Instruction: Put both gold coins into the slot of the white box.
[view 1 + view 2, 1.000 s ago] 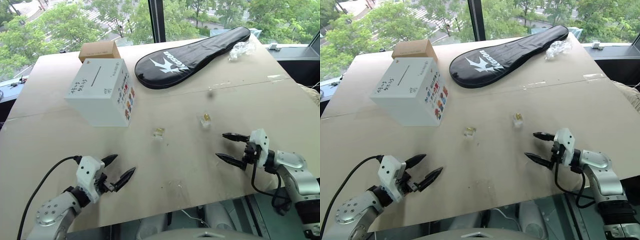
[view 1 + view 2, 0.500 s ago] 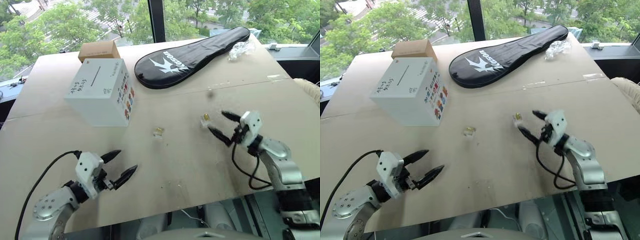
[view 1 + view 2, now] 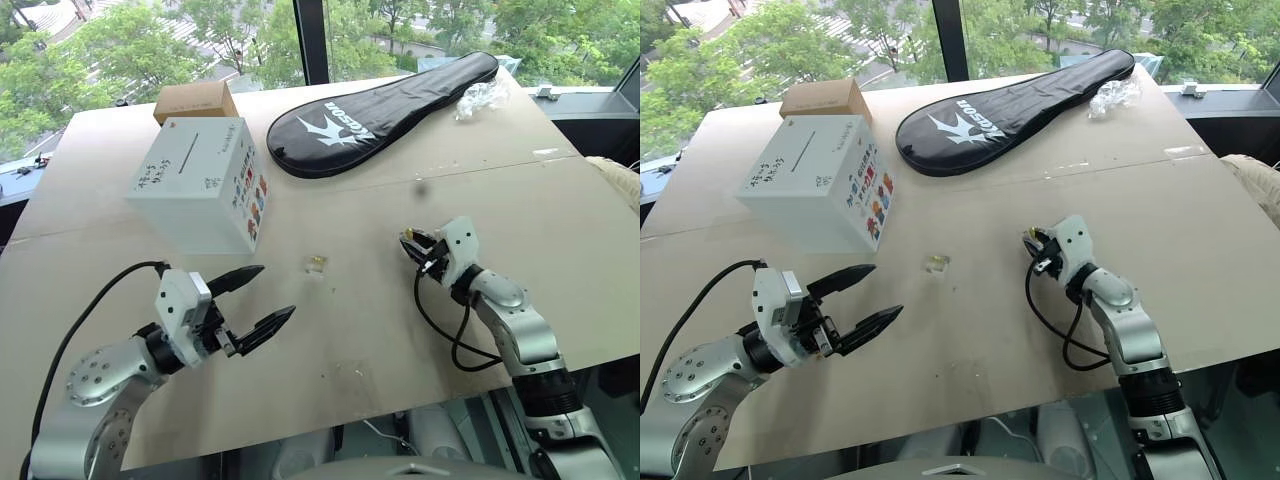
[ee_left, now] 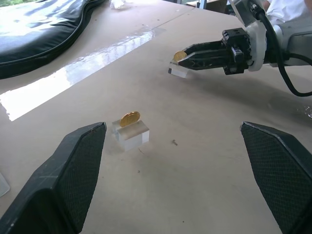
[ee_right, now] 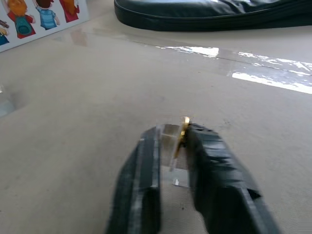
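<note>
Between right hand (image 5: 170,146) fingers, half-hidden coin (image 5: 184,129).

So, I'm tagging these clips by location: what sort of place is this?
Probably an upper-floor room set up for robot trials rather than a home. The window looks down onto treetops and a street, and the table is covered in plain brown board, holding staged props: a white box and a black racket case.
</note>
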{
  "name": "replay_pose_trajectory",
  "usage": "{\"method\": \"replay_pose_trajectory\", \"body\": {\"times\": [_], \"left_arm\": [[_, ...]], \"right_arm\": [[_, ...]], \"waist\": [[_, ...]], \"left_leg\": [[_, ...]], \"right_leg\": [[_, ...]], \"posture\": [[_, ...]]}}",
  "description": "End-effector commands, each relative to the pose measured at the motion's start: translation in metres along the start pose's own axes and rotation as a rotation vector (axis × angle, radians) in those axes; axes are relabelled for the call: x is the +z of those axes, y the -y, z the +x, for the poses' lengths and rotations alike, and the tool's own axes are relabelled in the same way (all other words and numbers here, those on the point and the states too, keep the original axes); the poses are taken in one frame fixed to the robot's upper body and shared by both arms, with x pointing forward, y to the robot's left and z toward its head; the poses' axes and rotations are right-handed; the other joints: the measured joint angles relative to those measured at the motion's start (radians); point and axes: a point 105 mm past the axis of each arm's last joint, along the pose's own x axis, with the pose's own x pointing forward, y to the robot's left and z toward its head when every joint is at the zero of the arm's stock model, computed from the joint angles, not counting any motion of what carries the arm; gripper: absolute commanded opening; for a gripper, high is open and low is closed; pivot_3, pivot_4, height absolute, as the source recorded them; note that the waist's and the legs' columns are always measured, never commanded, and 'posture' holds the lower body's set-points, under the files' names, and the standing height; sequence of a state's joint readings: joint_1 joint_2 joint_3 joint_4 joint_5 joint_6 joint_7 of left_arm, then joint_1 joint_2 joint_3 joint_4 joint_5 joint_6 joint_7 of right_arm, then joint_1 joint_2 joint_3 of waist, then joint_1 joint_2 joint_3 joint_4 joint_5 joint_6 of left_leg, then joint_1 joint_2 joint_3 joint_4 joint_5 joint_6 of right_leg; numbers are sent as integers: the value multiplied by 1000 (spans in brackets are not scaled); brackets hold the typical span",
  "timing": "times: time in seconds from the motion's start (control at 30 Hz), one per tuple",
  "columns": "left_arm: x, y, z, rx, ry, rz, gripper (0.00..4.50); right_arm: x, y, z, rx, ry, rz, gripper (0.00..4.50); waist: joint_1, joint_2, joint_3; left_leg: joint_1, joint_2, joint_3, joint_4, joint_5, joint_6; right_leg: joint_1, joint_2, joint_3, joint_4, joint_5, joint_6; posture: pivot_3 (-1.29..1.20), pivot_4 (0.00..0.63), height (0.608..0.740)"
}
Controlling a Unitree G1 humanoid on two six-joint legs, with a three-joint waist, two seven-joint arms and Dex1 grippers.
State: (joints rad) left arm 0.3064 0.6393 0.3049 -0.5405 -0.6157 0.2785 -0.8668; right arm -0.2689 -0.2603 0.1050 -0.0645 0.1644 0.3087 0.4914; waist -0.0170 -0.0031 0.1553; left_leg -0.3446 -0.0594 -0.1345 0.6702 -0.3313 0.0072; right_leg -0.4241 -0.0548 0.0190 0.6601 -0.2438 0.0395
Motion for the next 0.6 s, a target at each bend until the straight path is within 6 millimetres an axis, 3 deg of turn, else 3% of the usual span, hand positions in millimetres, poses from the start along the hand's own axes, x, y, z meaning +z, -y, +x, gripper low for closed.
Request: {"method": "replay_pose_trajectory", "body": {"times": [0.03,0.27,0.47,0.6], "left_arm": [[11,4,1,-15,20,38,4500],[15,2,7,17,58,-13,4500],[34,-4,27,126,222,-242,4500],[43,0,41,111,280,-380,4500]], "right_arm": [[7,0,2,-1,17,-34,73],[22,4,1,-3,91,2,73],[62,-8,0,108,241,214,73],[86,-28,0,244,264,400,73]], "waist": [[0,0,0],[1,0,0],[0,0,0],[0,0,0]], "left_leg": [[0,0,0,0,0,0],[0,0,0,0,0,0],[0,0,0,1,0,0],[0,0,-1,1,0,0]], "right_leg": [[0,0,0,0,0,0],[0,0,0,0,0,0],[0,0,0,1,0,0],[0,0,0,1,0,0]], "posture": [[0,150,740],[0,150,740],[0,150,740],[0,150,740]]}}
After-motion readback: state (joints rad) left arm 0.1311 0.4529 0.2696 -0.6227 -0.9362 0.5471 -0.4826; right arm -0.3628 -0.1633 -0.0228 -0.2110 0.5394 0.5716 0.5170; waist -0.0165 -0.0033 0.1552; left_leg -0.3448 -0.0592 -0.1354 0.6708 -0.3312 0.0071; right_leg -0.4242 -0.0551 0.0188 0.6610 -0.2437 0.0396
